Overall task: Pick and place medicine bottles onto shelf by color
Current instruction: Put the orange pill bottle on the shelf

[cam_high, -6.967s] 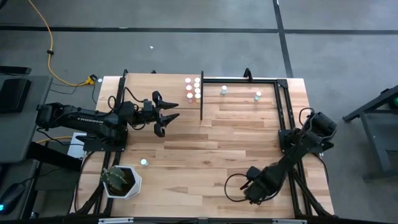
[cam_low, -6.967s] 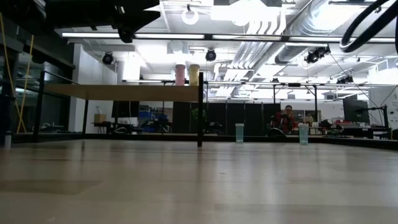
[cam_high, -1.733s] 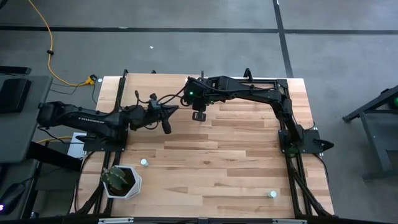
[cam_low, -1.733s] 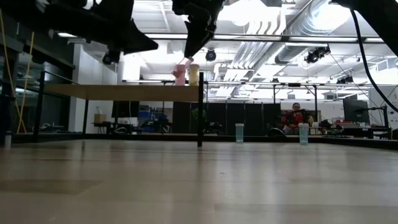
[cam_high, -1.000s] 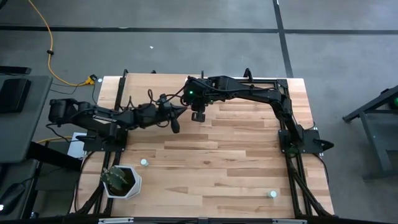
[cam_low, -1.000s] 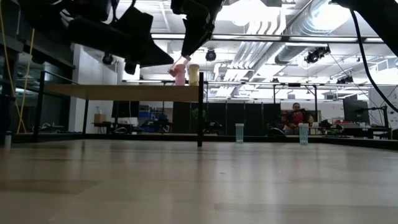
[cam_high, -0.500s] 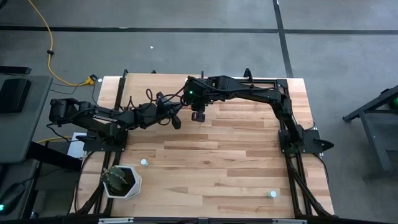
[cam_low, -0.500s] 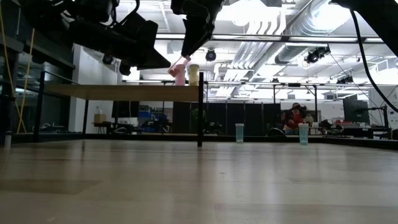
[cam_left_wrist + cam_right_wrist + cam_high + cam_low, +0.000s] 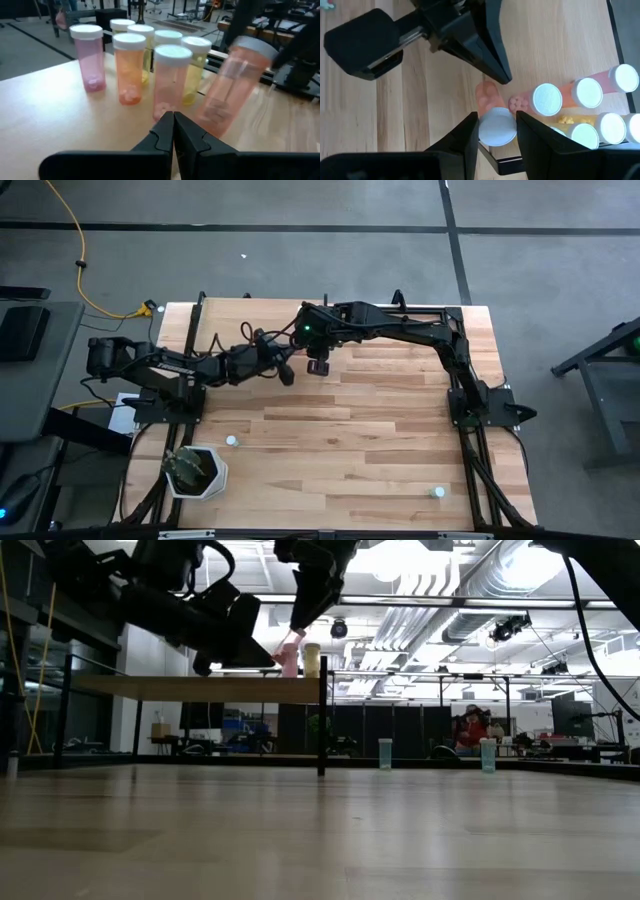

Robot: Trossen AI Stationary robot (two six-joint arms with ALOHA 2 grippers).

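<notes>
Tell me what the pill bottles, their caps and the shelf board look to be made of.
Bottles: likely translucent tinted plastic, glossy; pills show through the pink, orange and yellow walls. Caps: opaque white, matte, probably plastic. Shelf board: pale wood or wood laminate, smooth with faint grain. The right gripper holds one pink bottle tilted.

Right gripper grips a pink bottle by its white-capped end, one dark finger on each side, the bottle tilted over the light-wood shelf. Just beside it stands a cluster of white-capped bottles, pink and yellow, near the shelf's black-framed edge. The left gripper points its closed tip at the held bottle, almost touching it.
</notes>
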